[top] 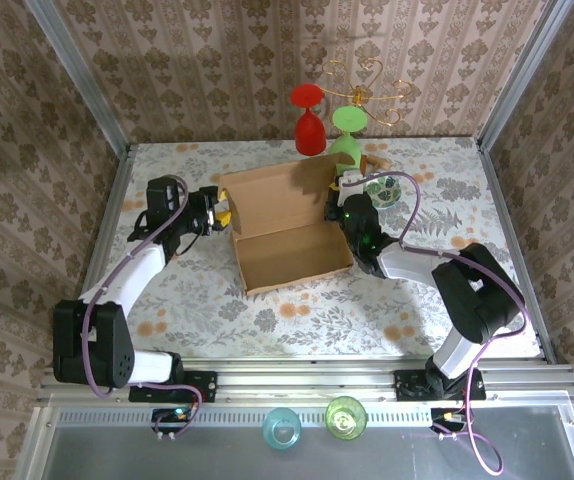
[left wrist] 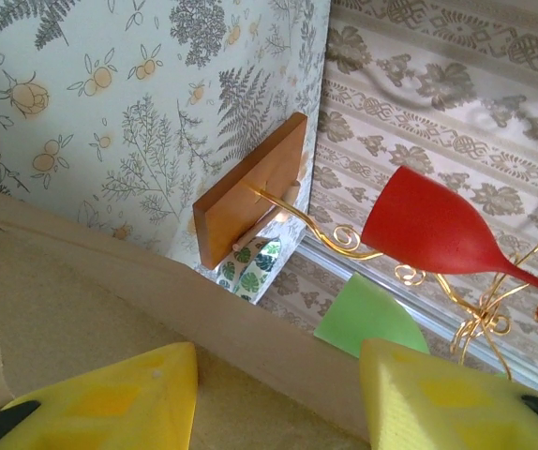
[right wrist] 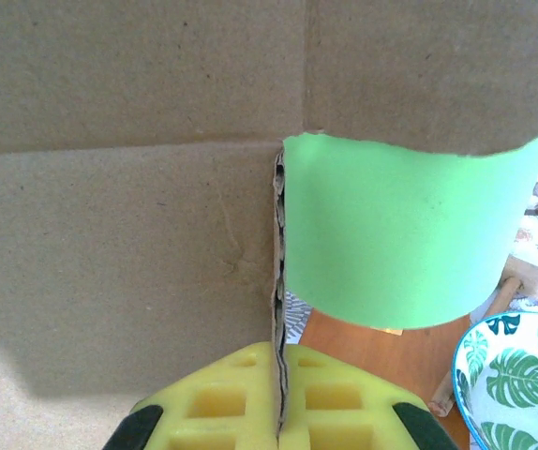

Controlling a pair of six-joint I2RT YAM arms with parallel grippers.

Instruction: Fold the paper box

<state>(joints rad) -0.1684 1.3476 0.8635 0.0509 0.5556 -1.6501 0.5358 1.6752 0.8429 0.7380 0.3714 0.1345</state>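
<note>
Paper box [top: 287, 250]: right tool [right wrist: 278, 375] pinches its 3 o'clock edge; left tool [left wrist: 276, 375] part open at 9 o'clock; fold along crease.

Left arm [top: 132, 275] bent at elbow, reaching inward; left gripper [top: 229, 215] with yellow pads [left wrist: 119, 398] part open. Right arm [top: 437, 265] curls in from right; right gripper [right wrist: 278, 403] clamped tight on paper box [top: 287, 225] wall edge.

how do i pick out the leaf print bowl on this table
Find the brown paper box mid-table. Just off its far right corner, beside the right end effector, sits a small bowl. Unlike the plain red glass and green glass hanging behind it, it is white with dark green leaves and a blue rim.
</note>
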